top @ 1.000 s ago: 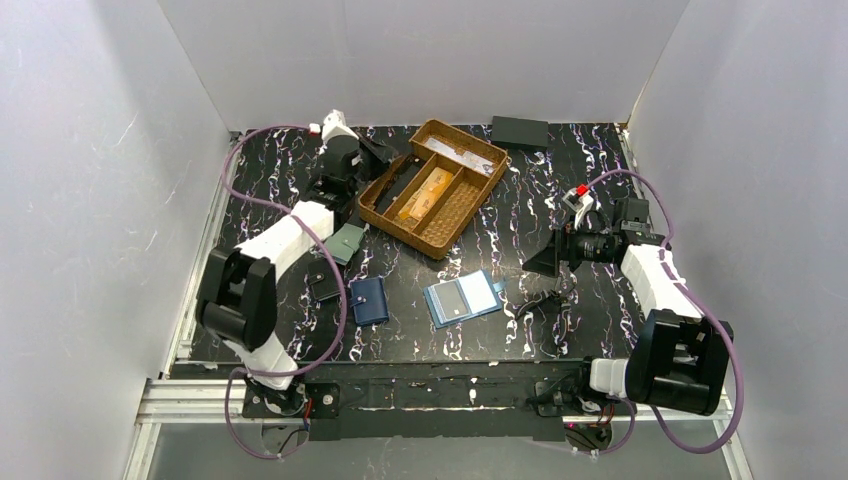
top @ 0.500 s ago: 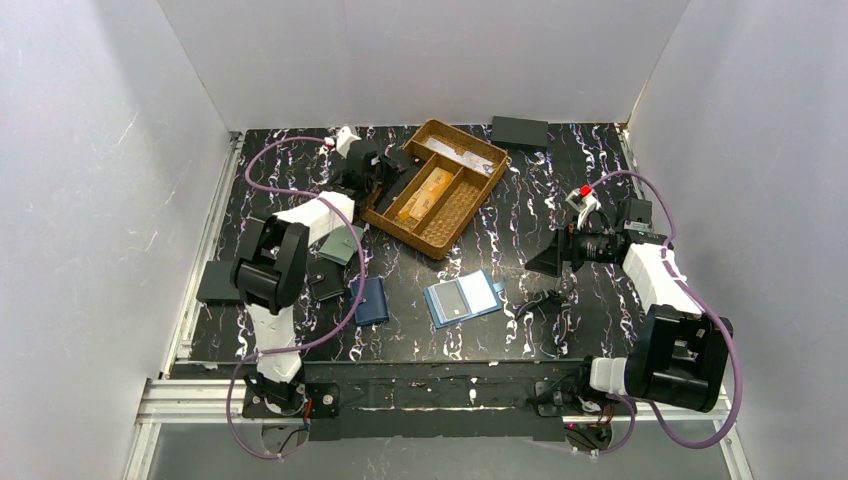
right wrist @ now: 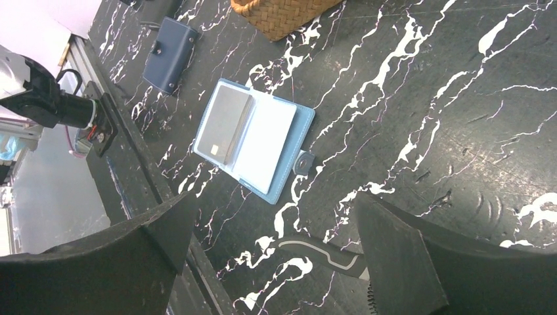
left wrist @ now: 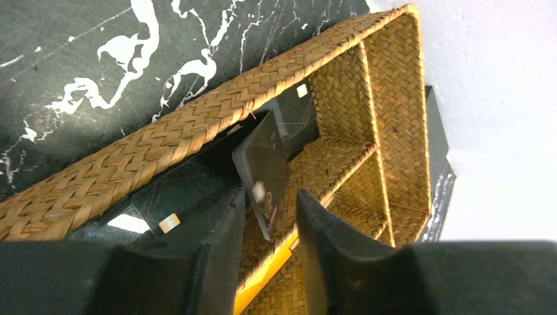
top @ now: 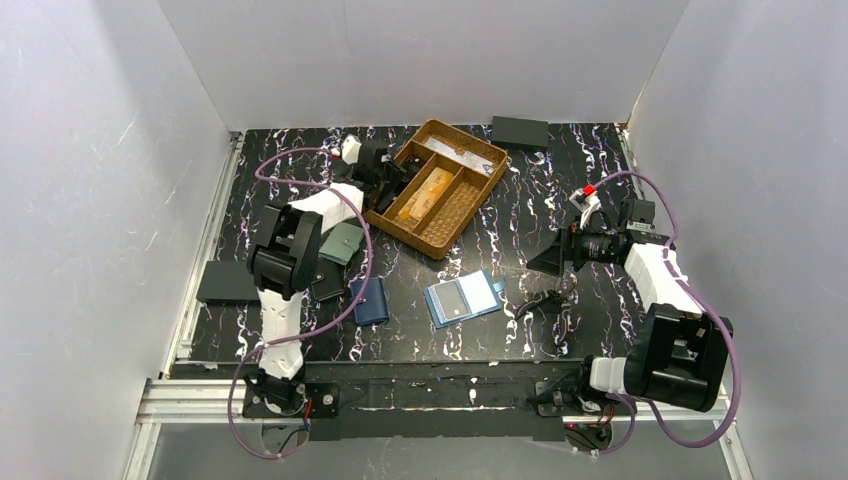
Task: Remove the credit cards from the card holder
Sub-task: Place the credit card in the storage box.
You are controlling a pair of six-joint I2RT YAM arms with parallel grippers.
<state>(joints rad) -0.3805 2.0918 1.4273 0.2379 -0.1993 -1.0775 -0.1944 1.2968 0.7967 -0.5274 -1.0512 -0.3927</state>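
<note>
Card holder (top: 462, 298) — unfolded flat, near the right pincer (top: 542, 264), to its left, untouched — pincer gaping wide, empty

The light steel-blue folding card holder (top: 463, 298) lies opened flat, inner side up, on the black white-veined worktop (top: 500, 240), near the middle and towards the near edge. Seen from the right wrist, the holder (right wrist: 253, 141) is skewed to the worktop's edges. One half bears a dark grey rectangular panel with a small pale square at one corner, the other a plain pale panel. A small round snap tab (right wrist: 303, 163) sticks out past the pale half's outer edge and rests on the worktop.

The thin, flat dark credit cards (top: 425, 192) lie in the left compartment of the woven brown basket (top: 455, 208), beyond the holder and well apart from it, save one still in the holder. The left wrist view shows a small pale square on some of them.
</note>
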